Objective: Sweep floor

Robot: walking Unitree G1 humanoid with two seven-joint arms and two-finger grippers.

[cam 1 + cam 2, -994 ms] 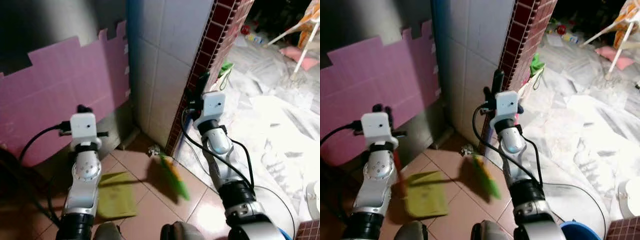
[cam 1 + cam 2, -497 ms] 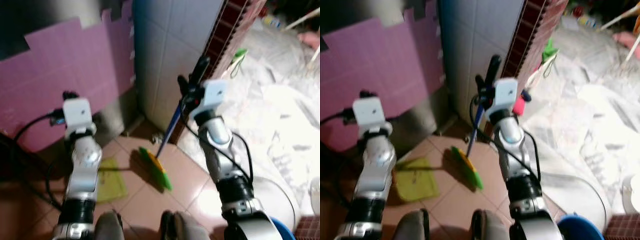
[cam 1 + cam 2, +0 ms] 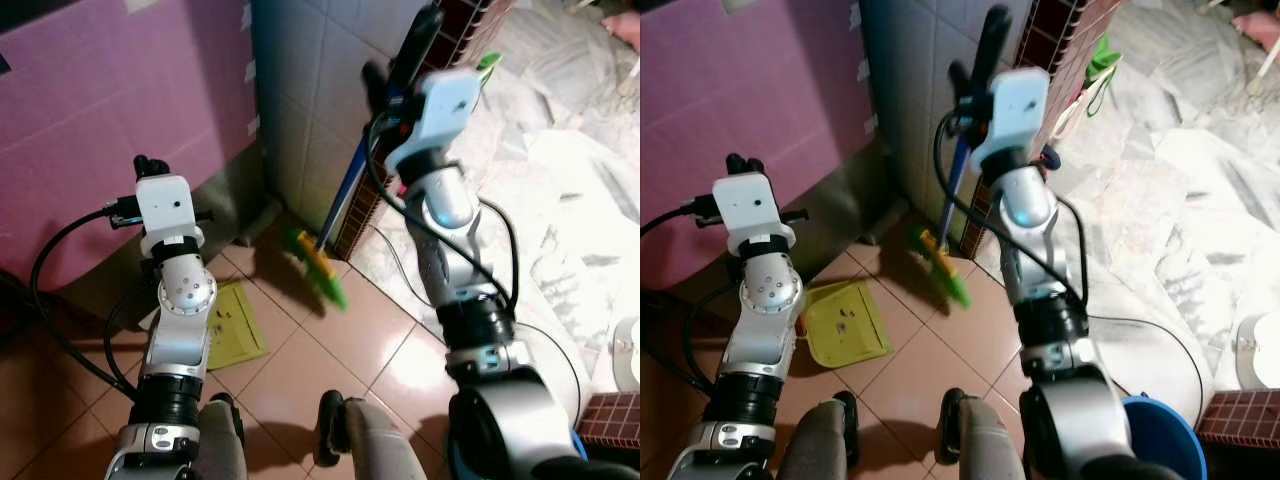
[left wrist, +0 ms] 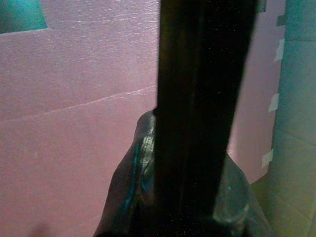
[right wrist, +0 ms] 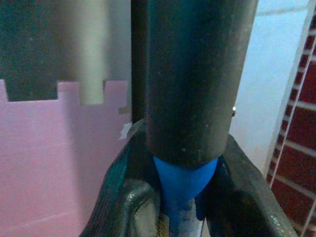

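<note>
The right gripper [image 3: 975, 70] has its fingers [image 5: 197, 74] clenched on the blue handle of the broom [image 3: 952, 185], raised high in front of the white tiled wall [image 3: 300, 90]. From there the handle goes down and forward to the green and yellow brush head [image 3: 320, 268], which is blurred and seems just above or on the floor [image 3: 330, 370] near the foot of the wall, beside the red brick edge [image 3: 1040, 60]. The left gripper [image 3: 148, 167] is held at the left side of the scene in front of the pink foam mat [image 3: 90, 110]; its wrist view is mostly dark, so it is not possible to tell if its fingers are closed on something. A yellow dustpan [image 3: 845, 322] lies flat on the brown tiles below the left arm, near the brush head but apart from it, with a few dark specks in it. The sweeping looks in the middle: some dirt is maybe collected, and the corner is probably left to do.
</note>
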